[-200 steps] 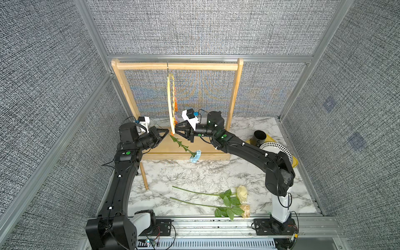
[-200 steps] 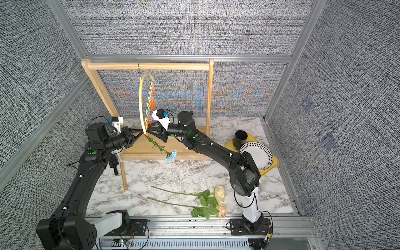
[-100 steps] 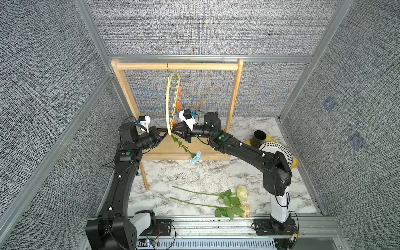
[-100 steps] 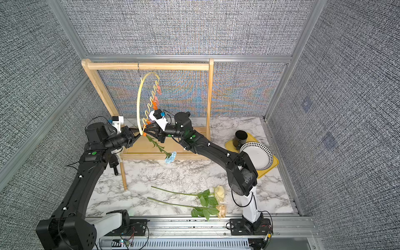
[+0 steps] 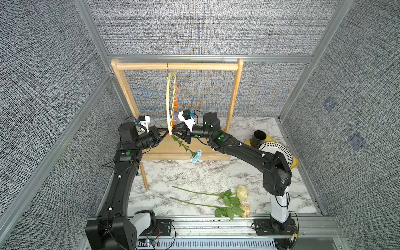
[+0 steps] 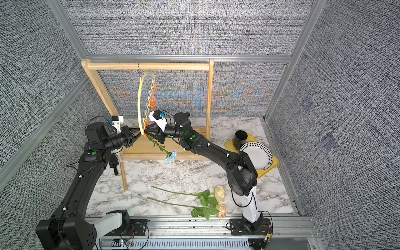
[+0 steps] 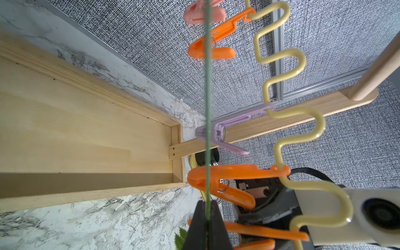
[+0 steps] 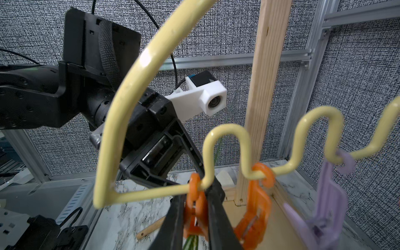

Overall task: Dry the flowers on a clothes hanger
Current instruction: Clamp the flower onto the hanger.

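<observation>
On the marble table [image 5: 194,177], inside grey fabric walls [image 5: 194,28], we see the beige-tan rose [image 5: 246,211] nearest us and the cream-white rose [image 5: 241,192] just behind it, both lying flat with their stems side by side. Farther back on the right, a yellow tray [image 6: 272,165] holds a dotted plate [image 6: 256,155] and an upright black cup [image 6: 241,137], whose inside is too dark for us to read. Farthest, the left gripper [image 7: 207,214] is pinched shut on the thin stem of the light-blue flower [image 5: 195,156], whose bloom hangs down, while the right gripper [image 8: 195,212] squeezes the orange clip [image 8: 194,203] at the low end of the clothes hanger [image 8: 144,62], which is hooked on the wooden rack [image 5: 177,66].
</observation>
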